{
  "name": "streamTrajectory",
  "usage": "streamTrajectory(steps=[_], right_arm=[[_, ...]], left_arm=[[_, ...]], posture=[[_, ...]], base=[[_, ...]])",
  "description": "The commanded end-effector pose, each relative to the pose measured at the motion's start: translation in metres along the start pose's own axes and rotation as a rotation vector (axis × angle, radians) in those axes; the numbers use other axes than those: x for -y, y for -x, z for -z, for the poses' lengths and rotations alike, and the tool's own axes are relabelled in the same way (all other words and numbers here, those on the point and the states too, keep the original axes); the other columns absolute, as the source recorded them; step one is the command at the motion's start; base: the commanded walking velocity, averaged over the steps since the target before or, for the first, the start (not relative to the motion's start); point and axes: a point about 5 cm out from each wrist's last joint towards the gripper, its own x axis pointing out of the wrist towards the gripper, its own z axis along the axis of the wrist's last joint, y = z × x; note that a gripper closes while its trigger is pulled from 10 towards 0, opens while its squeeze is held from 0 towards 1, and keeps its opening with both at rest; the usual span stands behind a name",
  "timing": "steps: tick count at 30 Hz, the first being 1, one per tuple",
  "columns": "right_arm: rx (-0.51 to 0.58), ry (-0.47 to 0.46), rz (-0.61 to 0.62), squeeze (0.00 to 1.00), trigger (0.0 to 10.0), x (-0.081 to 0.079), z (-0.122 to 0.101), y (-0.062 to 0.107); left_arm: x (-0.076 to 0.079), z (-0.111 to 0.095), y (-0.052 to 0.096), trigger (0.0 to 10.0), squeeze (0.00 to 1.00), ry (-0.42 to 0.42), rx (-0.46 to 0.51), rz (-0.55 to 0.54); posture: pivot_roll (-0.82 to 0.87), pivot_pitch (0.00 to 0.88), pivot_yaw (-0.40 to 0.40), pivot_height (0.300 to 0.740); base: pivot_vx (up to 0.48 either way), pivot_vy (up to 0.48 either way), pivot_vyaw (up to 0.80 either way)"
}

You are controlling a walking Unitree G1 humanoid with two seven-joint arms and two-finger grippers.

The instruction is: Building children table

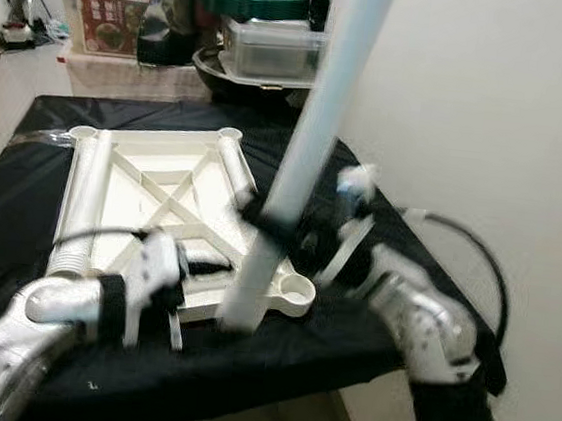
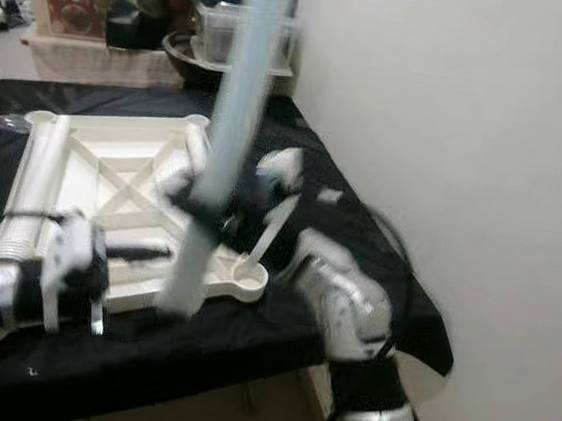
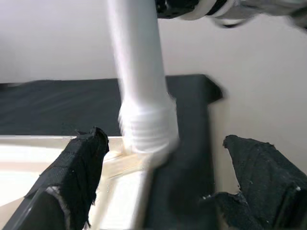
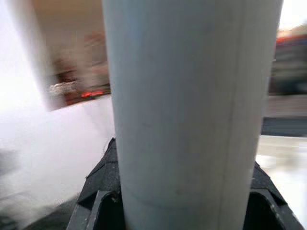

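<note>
Right gripper fingers clamped around table leg.

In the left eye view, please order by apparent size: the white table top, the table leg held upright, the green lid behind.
1. White table top, largest.
2. Table leg, held by the right end effector; closeness to the camera enlarges it, so this rank is unsure.
3. Green lid, smallest, farthest away.

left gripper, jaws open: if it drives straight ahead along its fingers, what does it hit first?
Most likely the white table leg: its threaded end sits between the left gripper fingers, over the tabletop's near corner. The right gripper holds it higher up. Depth is uncertain.
</note>
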Motion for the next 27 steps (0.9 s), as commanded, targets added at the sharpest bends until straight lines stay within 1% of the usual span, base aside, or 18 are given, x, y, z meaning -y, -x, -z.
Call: streamTrajectory(steps=[1, 2, 3, 5, 6, 8, 9, 11, 12, 13, 14, 15, 16, 18, 19, 21, 25, 27], right_arm=[[0.036, 0.044, 0.187, 0.0, 0.0, 0.023, -0.012, 0.006], [0.036, 0.044, 0.187, 0.0, 0.0, 0.023, -0.012, 0.006], [0.043, 0.059, 0.259, 0.0, 0.0, 0.031, -0.017, 0.007], [0.043, 0.059, 0.259, 0.0, 0.0, 0.031, -0.017, 0.007], [0.054, 0.066, 0.337, 0.0, 0.0, 0.037, -0.021, 0.006], [0.054, 0.066, 0.337, 0.0, 0.0, 0.037, -0.021, 0.006], [0.061, 0.064, 0.384, 0.0, 0.0, 0.039, -0.023, 0.004], [0.061, 0.064, 0.384, 0.0, 0.0, 0.039, -0.023, 0.004], [0.067, 0.048, 0.4, 0.0, 0.0, 0.035, -0.02, -0.001], [0.067, 0.048, 0.4, 0.0, 0.0, 0.035, -0.02, -0.001], [0.074, 0.022, 0.393, 0.0, 0.0, 0.028, -0.016, -0.008], [0.085, -0.002, 0.374, 0.0, 0.0, 0.021, -0.013, -0.013], [0.085, -0.002, 0.374, 0.0, 0.0, 0.021, -0.013, -0.013], [0.137, -0.059, 0.318, 0.0, 0.0, 0.006, -0.012, -0.024], [0.137, -0.059, 0.318, 0.0, 0.0, 0.006, -0.012, -0.024], [0.188, -0.071, 0.246, 0.0, 0.0, -0.005, -0.014, -0.032], [0.197, -0.064, 0.231, 0.0, 0.0, -0.007, -0.015, -0.033], [0.195, -0.059, 0.233, 0.0, 0.0, -0.004, -0.013, -0.032]], left_arm=[[-0.009, 0.004, 0.008, 10.0, 1.0, 0.011, -0.016, -0.105], [-0.009, 0.004, 0.008, 10.0, 1.0, 0.011, -0.016, -0.105], [-0.013, 0.005, 0.011, 10.0, 1.0, 0.002, -0.02, -0.155], [-0.013, 0.005, 0.011, 10.0, 1.0, 0.002, -0.02, -0.155], [-0.024, 0.012, 0.014, 10.0, 0.0, -0.023, -0.064, -0.292], [-0.024, 0.012, 0.014, 10.0, 0.0, -0.023, -0.064, -0.292], [-0.031, 0.018, 0.016, 10.0, 0.0, -0.044, -0.1, -0.393], [-0.031, 0.018, 0.016, 10.0, 0.0, -0.044, -0.1, -0.393], [-0.037, 0.025, 0.015, 10.0, 0.0, -0.055, -0.125, -0.487], [-0.037, 0.025, 0.015, 10.0, 0.0, -0.055, -0.125, -0.487], [-0.042, 0.029, 0.013, 10.0, 0.0, -0.058, -0.136, -0.556], [-0.042, 0.031, 0.009, 10.0, 0.0, -0.057, -0.138, -0.568], [-0.042, 0.031, 0.009, 10.0, 0.0, -0.057, -0.138, -0.568], [-0.035, 0.034, -0.006, 10.0, 0.0, -0.035, -0.122, -0.524], [-0.035, 0.034, -0.006, 10.0, 0.0, -0.035, -0.122, -0.524], [-0.028, 0.032, -0.014, 10.0, 0.0, -0.008, -0.079, -0.475], [-0.027, 0.031, -0.015, 10.0, 0.0, -0.008, -0.07, -0.472], [-0.028, 0.032, -0.014, 10.0, 0.0, -0.006, -0.079, -0.486]], posture=[[0.09, 0.0, -0.086, 0.74], [0.09, 0.0, -0.086, 0.74], [0.09, 0.0, -0.087, 0.74], [0.09, 0.0, -0.087, 0.74], [0.09, 0.0, -0.09, 0.74], [0.09, 0.0, -0.09, 0.74], [0.1, 0.0, -0.096, 0.74], [0.1, 0.0, -0.096, 0.74], [0.1, 0.0, -0.093, 0.74], [0.1, 0.0, -0.093, 0.74], [0.1, 0.0, -0.093, 0.74], [0.1, 0.0, -0.094, 0.74], [0.1, 0.0, -0.094, 0.74], [0.08, 0.0, -0.08, 0.74], [0.08, 0.0, -0.08, 0.74], [0.08, 0.0, -0.078, 0.74], [0.08, 0.0, -0.078, 0.74], [0.08, 0.0, -0.081, 0.74]], base=[[0.0, 0.0, 0.0], [0.0, 0.0, 0.0], [0.0, 0.0, 0.0], [0.0, 0.0, 0.0], [0.0, 0.0, 0.0], [0.0, 0.0, 0.0], [0.0, 0.0, 0.0], [0.0, 0.0, 0.0], [0.0, 0.0, 0.0], [0.0, 0.0, 0.0], [0.0, 0.0, 0.0], [0.0, 0.0, 0.0], [0.0, 0.0, 0.0], [0.0, 0.0, 0.0], [0.0, 0.0, 0.0], [0.0, 0.0, 0.0], [0.0, 0.0, 0.0], [0.0, 0.0, 0.0]])
